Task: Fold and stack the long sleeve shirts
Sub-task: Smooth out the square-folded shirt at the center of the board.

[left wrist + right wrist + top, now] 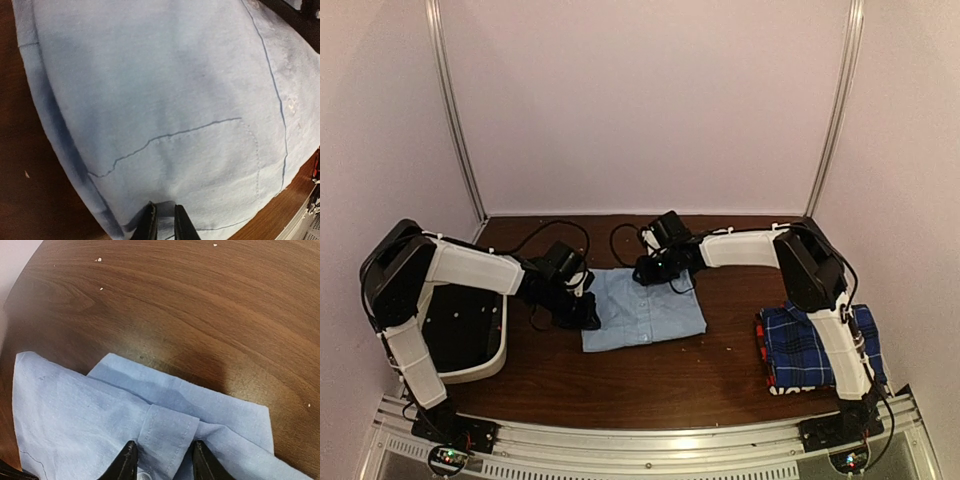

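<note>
Dark brown wooden table, glossy, with clear grain and a soft reflection of light on the surface. Some small pale crumbs scattered on the wood. Plain pale walls on three sides, slightly pinkish. Two thin metal rails rising in the back corners. Ribbed aluminium rail along the near edge.

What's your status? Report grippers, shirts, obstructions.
Left gripper pinched on the light blue shirt at its left edge. Right gripper straddling a cuff at its far edge, grip unclear. Plaid shirt stacked right. Nothing in the way.
</note>
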